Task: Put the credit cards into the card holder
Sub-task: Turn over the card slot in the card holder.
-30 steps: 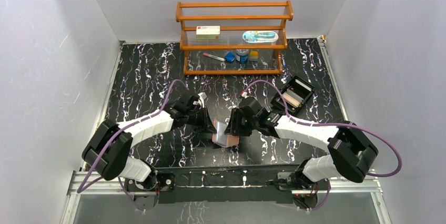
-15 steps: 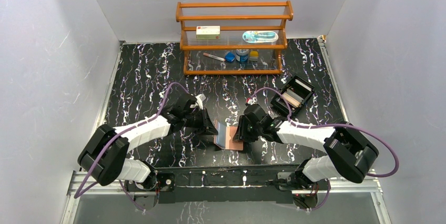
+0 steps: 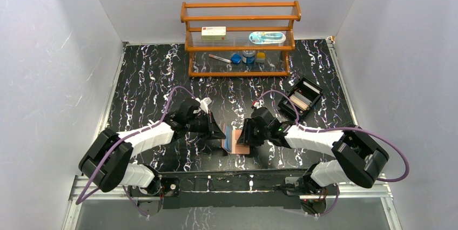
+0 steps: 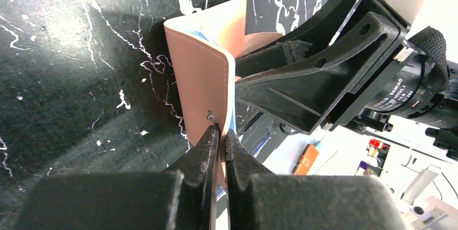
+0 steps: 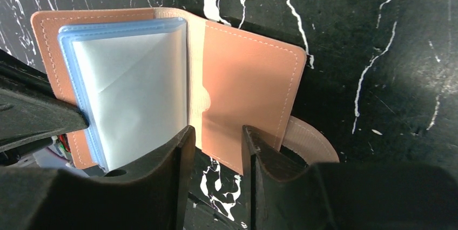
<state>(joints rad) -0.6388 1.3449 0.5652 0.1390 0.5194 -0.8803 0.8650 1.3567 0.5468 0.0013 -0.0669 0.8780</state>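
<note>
The tan-pink card holder [image 3: 236, 141] lies open on the table between my grippers. My left gripper [image 3: 220, 133] is shut on its raised left flap [image 4: 202, 73]; the fingertips pinch the leather near the snap stud, as the left wrist view [image 4: 222, 133] shows. My right gripper [image 3: 246, 135] is open over the right flap [image 5: 243, 84], its fingers astride the flap's near edge. Bluish clear sleeves [image 5: 135, 89] lie against the left flap, and the snap tab [image 5: 310, 141] sticks out to the right. Whitish credit cards [image 3: 300, 100] lie in the black tray behind my right arm.
The black compartment tray [image 3: 312, 89] sits at the right, behind my right arm. A wooden shelf [image 3: 240, 38] stands at the back, with a white red-labelled box [image 3: 213, 32] and small items on it. White walls close in both sides.
A second ago the card holder was held up and folded between both grippers. Now it is spread open and lower. My right gripper has shifted right, and my left gripper still holds the left flap.
</note>
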